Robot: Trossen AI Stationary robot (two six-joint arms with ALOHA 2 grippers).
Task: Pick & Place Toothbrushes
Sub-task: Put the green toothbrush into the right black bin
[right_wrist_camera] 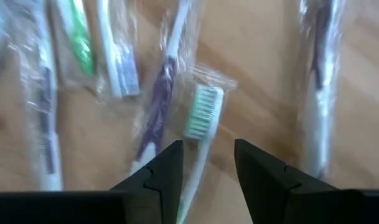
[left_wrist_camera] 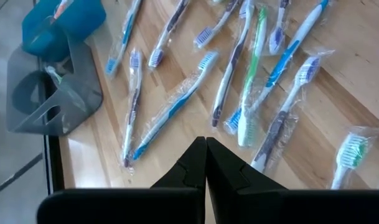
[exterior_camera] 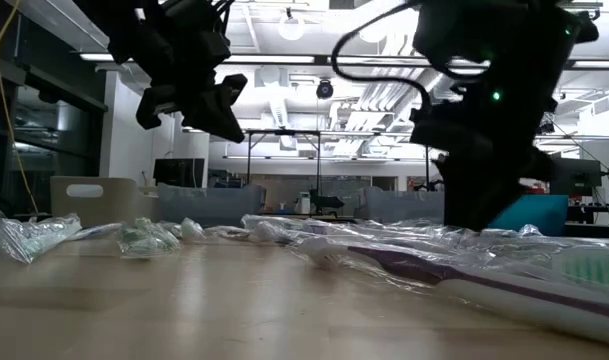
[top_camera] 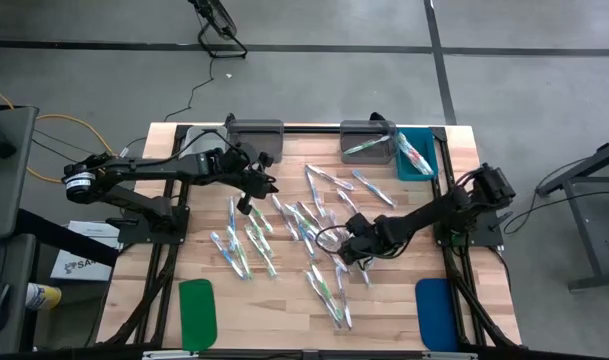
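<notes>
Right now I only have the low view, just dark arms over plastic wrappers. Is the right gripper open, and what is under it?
Observer: The right gripper is open. A green-bristled toothbrush lies on the wood with its handle running between the fingers, not clamped.
Operator: And the left one?
Observer: The left gripper is shut with nothing in it, over the loose brushes on the left arm's side of the table.
Operator: Is anything in a bin yet?
Observer: Yes. The blue bin at the far edge, on the right arm's side, holds a few toothbrushes.
</notes>
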